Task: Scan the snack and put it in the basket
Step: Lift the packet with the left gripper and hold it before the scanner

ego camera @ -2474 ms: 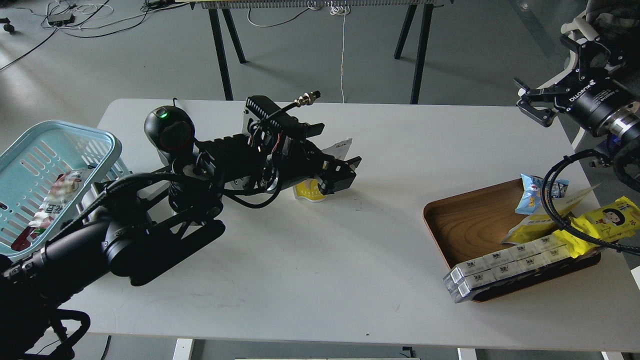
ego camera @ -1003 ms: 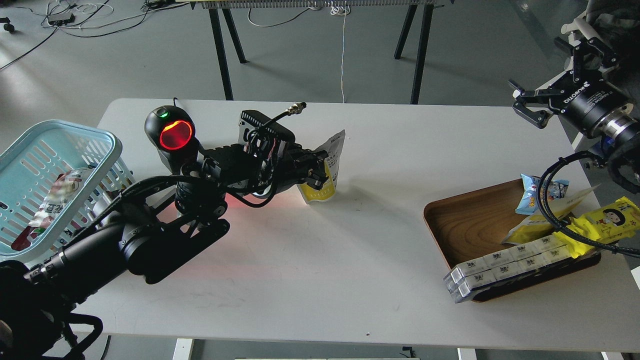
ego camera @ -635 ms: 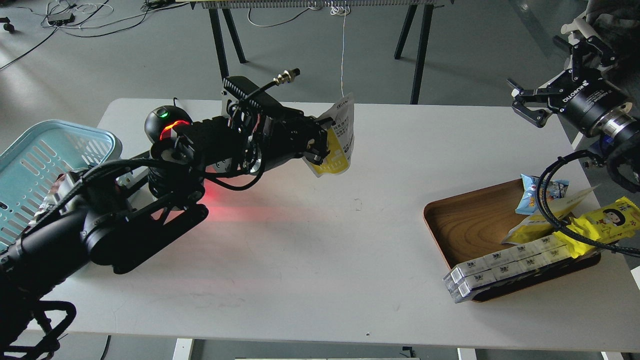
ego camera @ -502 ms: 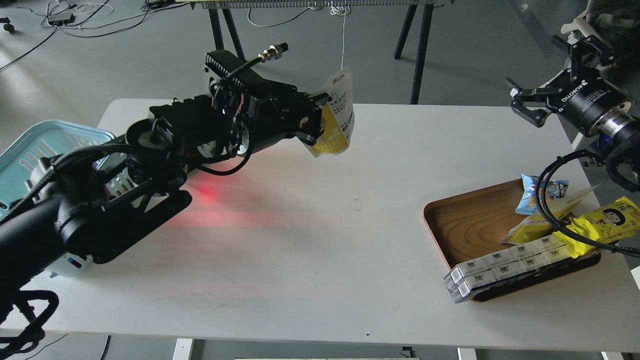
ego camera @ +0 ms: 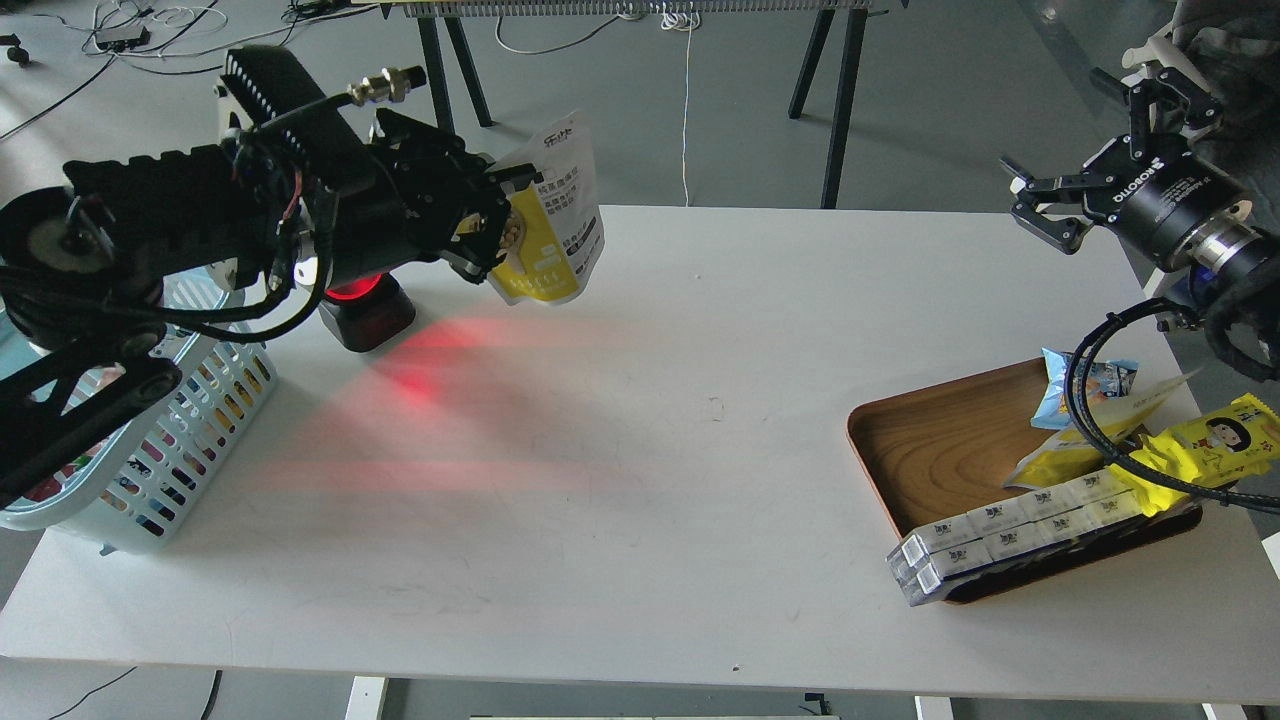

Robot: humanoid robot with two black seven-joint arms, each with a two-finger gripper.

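Snack pouch (ego camera: 550, 225), yellow and white with dark printed text on its white upper part, hangs in the air above the far left part of the white table (ego camera: 640, 480), tilted with its white top edge uppermost. The left gripper (ego camera: 492, 222) is clamped on the pouch's left edge, its black fingers closed against the yellow part. Just below and left of the gripper sits a black barcode scanner (ego camera: 365, 312), mostly hidden by the arm, with a red glow at its window and a red wash of light spreading across the table surface in front of it. Further left, the light blue slotted basket (ego camera: 190, 420) stands at the table's left edge, largely covered by the left arm; its lattice side is visible. The right gripper (ego camera: 1085, 160) is raised off the table at the far right, well apart from everything, its 2 fingers spread and holding nothing. Below it, on the table's right side, a brown wooden tray (ego camera: 940, 450) holds a small blue packet (ego camera: 1062, 385), a yellow wrapper with a cartoon face (ego camera: 1215, 440) and a row of white boxes (ego camera: 1010, 535) along its near edge.
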